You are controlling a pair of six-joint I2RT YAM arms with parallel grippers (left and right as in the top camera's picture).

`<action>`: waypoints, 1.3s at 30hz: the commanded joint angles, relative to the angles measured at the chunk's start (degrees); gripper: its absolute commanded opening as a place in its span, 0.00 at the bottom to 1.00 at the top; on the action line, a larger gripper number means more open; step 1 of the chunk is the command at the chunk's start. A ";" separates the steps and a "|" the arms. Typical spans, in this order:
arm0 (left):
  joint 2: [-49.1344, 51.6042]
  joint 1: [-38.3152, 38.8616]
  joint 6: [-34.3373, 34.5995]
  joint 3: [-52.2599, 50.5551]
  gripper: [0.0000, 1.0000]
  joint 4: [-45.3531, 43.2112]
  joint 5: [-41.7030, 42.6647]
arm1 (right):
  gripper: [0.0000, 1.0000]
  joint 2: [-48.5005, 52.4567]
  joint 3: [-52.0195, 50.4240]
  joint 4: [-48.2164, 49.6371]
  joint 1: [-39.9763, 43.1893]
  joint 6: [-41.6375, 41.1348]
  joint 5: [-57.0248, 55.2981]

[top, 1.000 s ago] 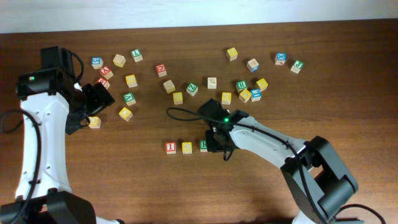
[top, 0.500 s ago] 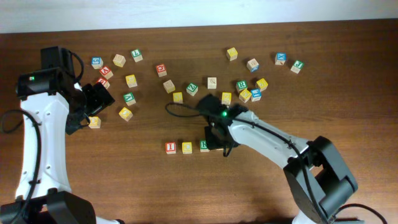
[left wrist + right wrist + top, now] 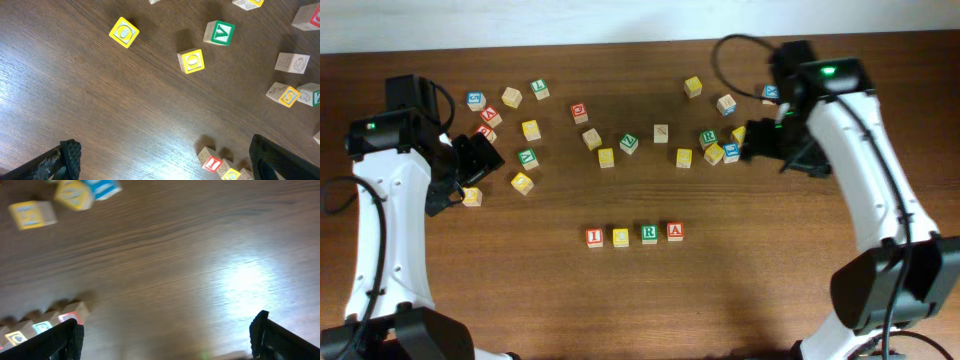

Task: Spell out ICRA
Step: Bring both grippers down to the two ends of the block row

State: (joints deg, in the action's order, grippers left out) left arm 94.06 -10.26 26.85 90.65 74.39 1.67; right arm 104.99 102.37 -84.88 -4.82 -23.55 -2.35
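Note:
Four cubes stand in a row near the front middle of the table: red I (image 3: 594, 237), yellow C (image 3: 621, 237), green R (image 3: 649, 234) and red A (image 3: 675, 231), side by side. My right gripper (image 3: 765, 148) hovers far from them at the back right, open and empty; its wrist view is blurred, with the open jaws (image 3: 167, 335) over bare wood and the row's red A (image 3: 72, 316) at lower left. My left gripper (image 3: 478, 168) hangs open and empty at the left. In its wrist view, the I (image 3: 212, 161) and C (image 3: 231, 174) lie close to the right finger.
Many loose letter cubes are scattered across the back half of the table, among them a green R (image 3: 708, 138), a yellow cube (image 3: 684, 157) and a blue one (image 3: 731, 152) near my right gripper. Below my left wrist lie two yellow cubes (image 3: 124, 32) (image 3: 191, 60) and a green one (image 3: 219, 32).
My right gripper has opened, left the red A at the row's right end, and swung up to the back right. The left arm has not moved.

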 commanded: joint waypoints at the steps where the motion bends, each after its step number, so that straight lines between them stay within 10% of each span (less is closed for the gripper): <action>1: -0.17 -0.20 0.55 0.37 0.99 0.09 0.02 | 0.98 -0.37 -0.55 0.59 5.99 2.58 -0.55; 10: -0.09 1.99 -1.38 -0.35 0.99 1.75 14.21 | 0.98 0.39 -4.24 1.36 11.58 2.14 6.49; 14: 0.00 11.23 -7.65 -3.54 0.97 1.79 2.80 | 1.00 0.39 -15.04 7.67 11.58 2.16 6.71; 20: 0.70 15.58 -7.63 -9.49 0.68 -1.79 -0.66 | 0.65 0.39 -24.72 12.33 10.14 11.32 17.46; 27: 2.05 15.63 -7.65 -14.21 0.04 -2.95 -0.66 | 0.14 0.39 -26.10 16.11 -0.81 10.43 18.23; 39: 2.08 15.65 -6.80 -24.72 0.00 -11.72 1.09 | 0.04 0.39 -26.34 21.24 -8.79 1.62 18.18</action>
State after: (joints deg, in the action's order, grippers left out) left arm 95.92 5.26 19.27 67.64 63.94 1.45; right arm 105.51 76.47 -62.78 -13.23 -21.06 15.40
